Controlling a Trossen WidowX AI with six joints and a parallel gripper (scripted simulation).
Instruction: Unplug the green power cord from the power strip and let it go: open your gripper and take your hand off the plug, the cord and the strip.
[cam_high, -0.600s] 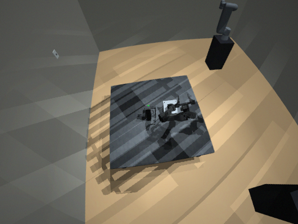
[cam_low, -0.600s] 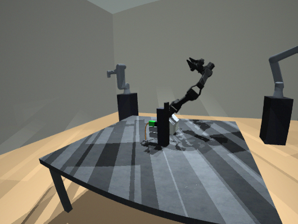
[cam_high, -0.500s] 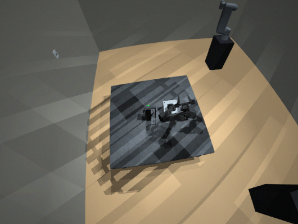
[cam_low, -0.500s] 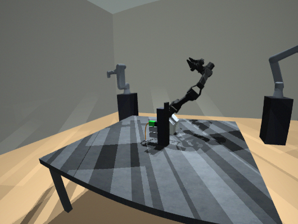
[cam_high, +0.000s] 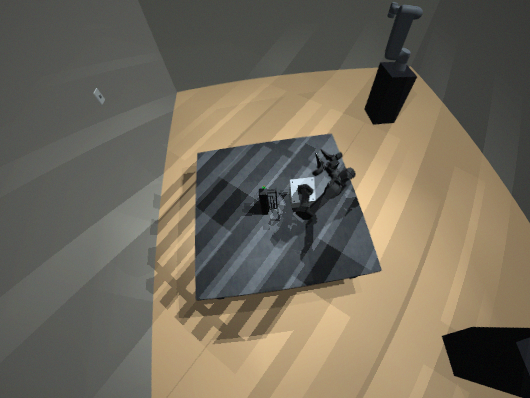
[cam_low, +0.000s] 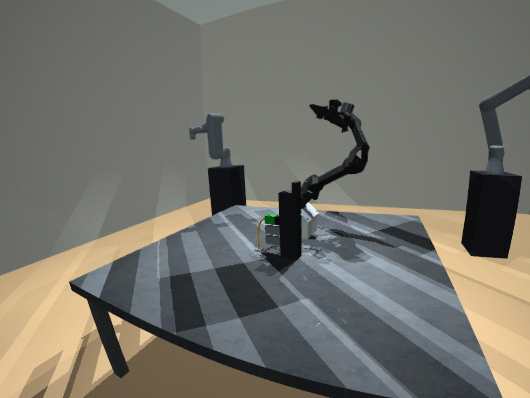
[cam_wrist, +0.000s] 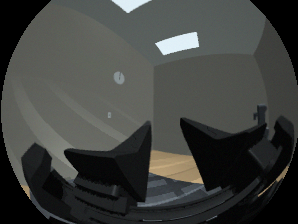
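The green plug shows small at the upper end of a dark cluster on the table. An orange cord hangs from it in a curve. The tall black block beside it hides part of the cluster. I cannot tell which part is the power strip, or whether the plug sits in a socket. My gripper is partly open and empty, high above the table and well away from the plug, cord and block.
The arm's base stands by a white box on the dark table. Grey slabs are stacked below the plug. Other robot arms stand on black pedestals beyond the table.
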